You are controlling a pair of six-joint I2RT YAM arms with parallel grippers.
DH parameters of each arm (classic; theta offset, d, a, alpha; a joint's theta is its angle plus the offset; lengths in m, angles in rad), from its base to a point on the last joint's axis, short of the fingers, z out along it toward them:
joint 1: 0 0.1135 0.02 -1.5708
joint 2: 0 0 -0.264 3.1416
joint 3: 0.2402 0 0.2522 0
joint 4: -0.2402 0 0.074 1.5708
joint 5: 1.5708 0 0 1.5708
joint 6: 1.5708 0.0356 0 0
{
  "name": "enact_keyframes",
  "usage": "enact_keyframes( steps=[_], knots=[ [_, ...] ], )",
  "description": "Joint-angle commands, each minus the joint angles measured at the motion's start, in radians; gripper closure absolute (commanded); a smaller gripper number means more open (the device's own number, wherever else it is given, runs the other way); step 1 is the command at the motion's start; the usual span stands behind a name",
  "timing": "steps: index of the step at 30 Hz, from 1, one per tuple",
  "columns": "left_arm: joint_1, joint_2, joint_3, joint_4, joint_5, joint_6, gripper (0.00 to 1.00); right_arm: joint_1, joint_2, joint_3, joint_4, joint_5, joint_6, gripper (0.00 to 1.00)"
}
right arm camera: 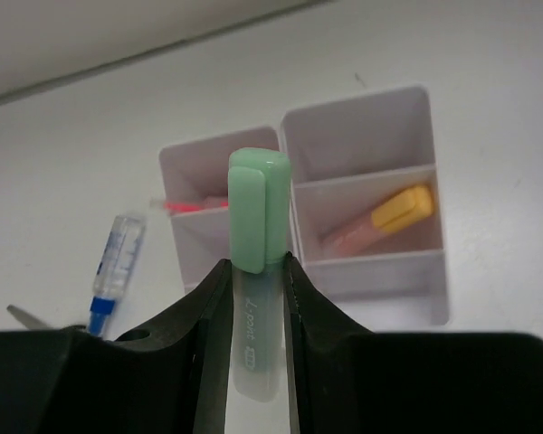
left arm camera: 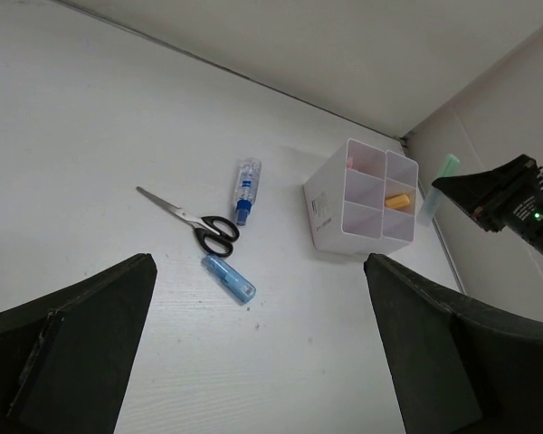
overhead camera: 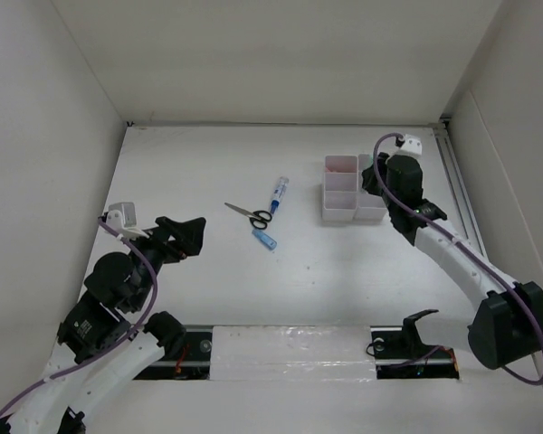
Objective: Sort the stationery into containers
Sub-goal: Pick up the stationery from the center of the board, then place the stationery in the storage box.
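The white organiser (overhead camera: 339, 215), six square compartments in two columns of three, stands upright at the table's far right. An orange-capped marker (right arm camera: 380, 221) lies slanted in the right column's middle compartment. A pink marker (right arm camera: 195, 204) sits in the left column, apparently in the far compartment. The green marker (right arm camera: 260, 212), with a pale cap and a clear body, is clamped in the right gripper (right arm camera: 255, 265) near the organiser. Left of the organiser lie the scissors (overhead camera: 251, 214), closed, a blue-capped bottle (overhead camera: 278, 193) just beside their black handles, and a short blue tube (overhead camera: 265, 240) nearer.
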State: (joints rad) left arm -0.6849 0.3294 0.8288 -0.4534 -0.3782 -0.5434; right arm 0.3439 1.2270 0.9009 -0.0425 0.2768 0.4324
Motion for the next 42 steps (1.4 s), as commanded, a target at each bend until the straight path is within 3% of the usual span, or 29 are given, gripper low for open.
enact_keyframes(
  steps=[1,3,9,12,16,22,27,42],
  knots=[
    [0.004,0.017,0.0,0.042,-0.011,-0.004,0.0,-0.051,-0.001,-0.002,0.242,-0.12,-0.237,1.0],
    [0.004,0.026,0.0,0.042,-0.011,0.006,0.0,-0.088,0.009,-0.051,0.387,-0.235,-0.297,1.0],
    [0.004,0.074,0.0,0.042,0.007,0.016,0.0,-0.088,0.02,-0.163,0.677,-0.314,-0.468,1.0],
    [0.004,0.074,0.0,0.051,0.016,0.016,0.0,-0.134,0.063,-0.206,0.816,-0.367,-0.457,1.0],
    [0.004,0.083,0.0,0.051,0.025,0.025,0.0,-0.25,0.12,-0.249,0.99,-0.546,-0.413,1.0],
    [0.004,0.083,0.0,0.061,0.025,0.025,0.0,-0.319,0.215,-0.207,0.969,-0.665,-0.391,1.0],
    [0.004,0.083,0.0,0.061,0.035,0.025,0.0,-0.345,0.259,-0.217,1.046,-0.745,-0.38,1.0],
    [0.004,0.083,-0.01,0.07,0.053,0.034,0.0,-0.365,0.364,-0.186,1.098,-0.781,-0.393,1.0]
  ],
)
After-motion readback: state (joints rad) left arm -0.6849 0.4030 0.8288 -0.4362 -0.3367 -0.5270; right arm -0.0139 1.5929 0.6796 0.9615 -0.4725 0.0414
